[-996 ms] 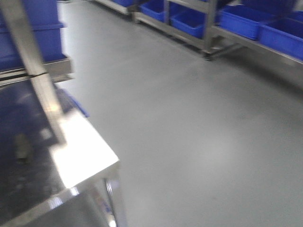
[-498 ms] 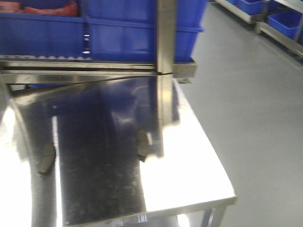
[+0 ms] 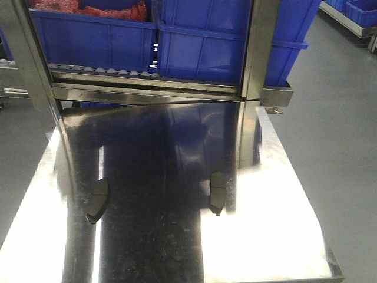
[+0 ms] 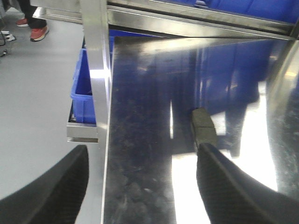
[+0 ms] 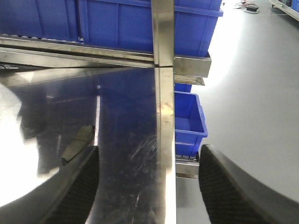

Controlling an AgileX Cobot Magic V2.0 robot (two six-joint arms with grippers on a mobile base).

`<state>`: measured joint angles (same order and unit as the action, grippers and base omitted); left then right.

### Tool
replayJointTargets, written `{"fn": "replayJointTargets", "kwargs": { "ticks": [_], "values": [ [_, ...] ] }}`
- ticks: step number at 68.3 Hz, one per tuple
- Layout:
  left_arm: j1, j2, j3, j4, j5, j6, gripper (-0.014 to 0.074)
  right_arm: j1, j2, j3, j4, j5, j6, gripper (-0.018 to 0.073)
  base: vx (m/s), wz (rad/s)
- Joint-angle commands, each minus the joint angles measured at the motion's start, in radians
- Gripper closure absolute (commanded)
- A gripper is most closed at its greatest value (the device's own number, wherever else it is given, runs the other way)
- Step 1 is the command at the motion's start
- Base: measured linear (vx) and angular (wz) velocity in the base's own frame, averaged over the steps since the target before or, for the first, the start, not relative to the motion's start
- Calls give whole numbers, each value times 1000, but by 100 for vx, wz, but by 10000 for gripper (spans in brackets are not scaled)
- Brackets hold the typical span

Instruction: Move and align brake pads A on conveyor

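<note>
Two brake pads lie on the shiny steel table (image 3: 265,236): one at the left (image 3: 98,199) and one near the middle (image 3: 218,192). The left pad also shows in the left wrist view (image 4: 203,126), just beyond the right fingertip. The other pad shows in the right wrist view (image 5: 78,144), beside the left fingertip. My left gripper (image 4: 142,161) is open and empty over the table's left edge. My right gripper (image 5: 148,161) is open and empty over the table's right edge. The conveyor is behind the table.
Blue bins (image 3: 200,47) sit on a roller conveyor behind the table, framed by steel posts (image 3: 259,47). A blue bin sits below the table at each side, seen in the left wrist view (image 4: 86,93) and the right wrist view (image 5: 189,123). Grey floor (image 3: 347,118) lies to the right.
The front view has swung left from open floor to face the steel table squarely. The two pads now sit centred in view. Neither pad has moved on the table.
</note>
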<state>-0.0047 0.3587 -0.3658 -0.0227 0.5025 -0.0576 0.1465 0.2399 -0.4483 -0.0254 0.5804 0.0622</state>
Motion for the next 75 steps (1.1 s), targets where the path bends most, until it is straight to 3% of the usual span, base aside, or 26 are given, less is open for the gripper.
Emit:
{"fn": "replayJointTargets", "kwargs": {
  "ticks": [1,75],
  "values": [
    [-5,11,-27,-7,-74,-5,136,-6,9,-26,-7,-69,-8,106,4,16],
    [-5,11,-27,-7,-74,-5,136,-6,9,-26,-7,-69,-8,106,2,7]
  ]
}}
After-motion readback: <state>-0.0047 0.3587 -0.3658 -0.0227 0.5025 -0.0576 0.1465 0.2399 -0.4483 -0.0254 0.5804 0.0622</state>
